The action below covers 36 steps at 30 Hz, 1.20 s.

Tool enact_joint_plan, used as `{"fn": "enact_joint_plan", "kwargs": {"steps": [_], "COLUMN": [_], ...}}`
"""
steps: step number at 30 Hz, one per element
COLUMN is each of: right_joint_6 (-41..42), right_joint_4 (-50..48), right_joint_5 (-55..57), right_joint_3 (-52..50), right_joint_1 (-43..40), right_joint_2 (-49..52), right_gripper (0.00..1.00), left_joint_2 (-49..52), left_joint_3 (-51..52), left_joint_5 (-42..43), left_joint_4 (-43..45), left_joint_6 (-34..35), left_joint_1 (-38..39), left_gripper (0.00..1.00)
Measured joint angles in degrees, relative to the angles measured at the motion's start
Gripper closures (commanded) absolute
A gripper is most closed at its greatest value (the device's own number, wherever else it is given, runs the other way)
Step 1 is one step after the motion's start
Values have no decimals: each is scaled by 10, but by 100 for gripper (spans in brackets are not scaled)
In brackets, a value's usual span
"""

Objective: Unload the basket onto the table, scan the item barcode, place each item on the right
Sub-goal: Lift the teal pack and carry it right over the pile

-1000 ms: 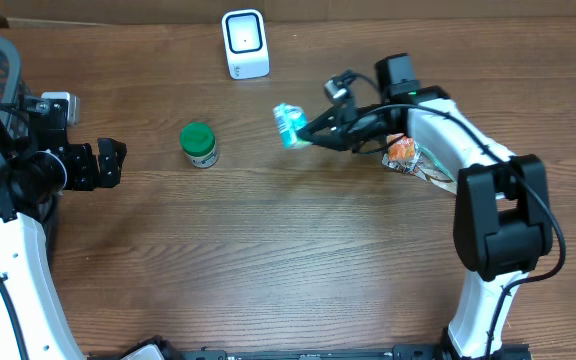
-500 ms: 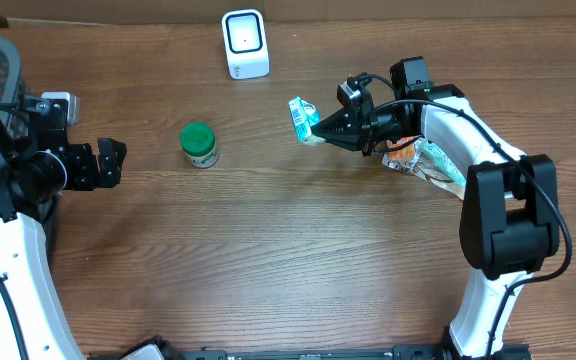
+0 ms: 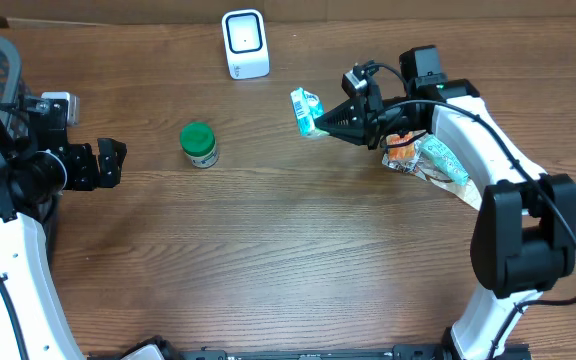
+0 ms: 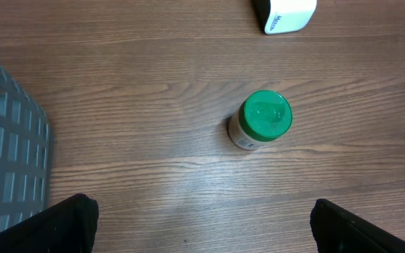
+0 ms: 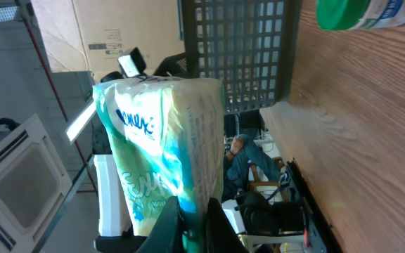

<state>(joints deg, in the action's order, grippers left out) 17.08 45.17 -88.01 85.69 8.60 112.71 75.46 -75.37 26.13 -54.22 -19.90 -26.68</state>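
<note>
Carried rightward and slightly toward the far edge of the table (image 3: 268, 260) since a second ago: tissue pack (image 3: 306, 108), pinched by one end in the clenched right gripper (image 3: 326, 122), jutting beyond the fingertips, right of the white scanner (image 3: 245, 43). Spread wide and empty: left gripper (image 3: 111, 163), apart from the green-lidded jar (image 3: 199, 143).

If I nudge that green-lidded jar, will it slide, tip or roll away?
The jar stands upright and looks squat, so a low push would probably slide it rather than tip it. It is round, so once knocked over it would likely roll. The glossy lid may be slippery to pinch.
</note>
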Motion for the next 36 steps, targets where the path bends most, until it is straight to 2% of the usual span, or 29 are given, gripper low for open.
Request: {"fn": "enact_joint_plan", "kwargs": {"steps": [15,25,30,36], "right_joint_6": [24,24,26,36], "right_joint_4": [8,8,9,39], "right_joint_5": [0,11,153,375], "right_joint_3": [0,0,0,28], "right_joint_1": [-35,-66,-34,62], "right_joint_2": [-155,-184,-184,-178], "right_gripper": [96,96,96,96], "left_joint_2": [0,0,0,0], "left_joint_3": [0,0,0,0], "left_joint_5": [0,0,0,0], "left_joint_4": [0,0,0,0], "left_joint_6": [0,0,0,0], "left_joint_1": [0,0,0,0], "left_gripper": [0,1,1,0]}}
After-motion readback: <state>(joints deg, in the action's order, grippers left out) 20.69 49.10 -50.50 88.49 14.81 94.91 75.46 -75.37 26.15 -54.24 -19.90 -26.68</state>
